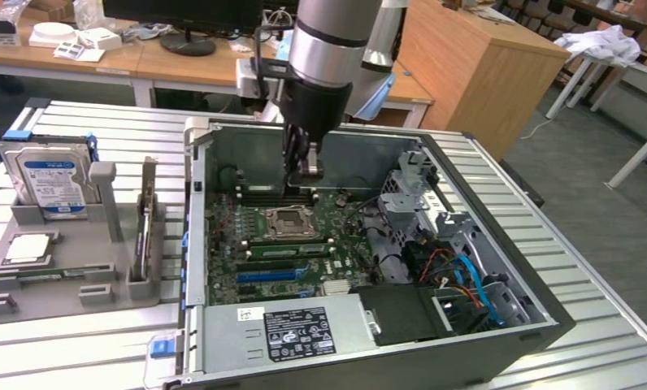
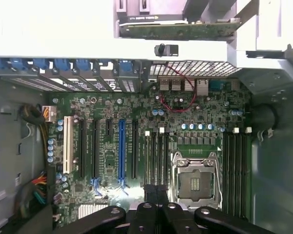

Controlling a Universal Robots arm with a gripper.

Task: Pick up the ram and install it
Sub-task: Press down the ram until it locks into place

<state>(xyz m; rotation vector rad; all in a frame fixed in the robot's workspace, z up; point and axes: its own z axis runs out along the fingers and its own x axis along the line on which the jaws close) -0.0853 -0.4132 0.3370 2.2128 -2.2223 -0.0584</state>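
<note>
hanging inside the open case (image 1: 199,244), gripper (image 1: 305,172) pinched shut, seemingly empty, well above the motherboard (image 1: 301,244).

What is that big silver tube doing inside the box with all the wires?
That tube is a robot arm. At its end is a gripper, like a pinching hand, and it is shut. One picture comes from a camera standing off to the side. The other comes from a camera on the arm's wrist, looking down.

The box is an open computer case on a metal table. The gripper hangs over the green motherboard, near the empty processor socket. It isn't holding anything.

Beside the case, a grey holder keeps spare parts: a hard drive, a processor chip and a ram stick.
</note>
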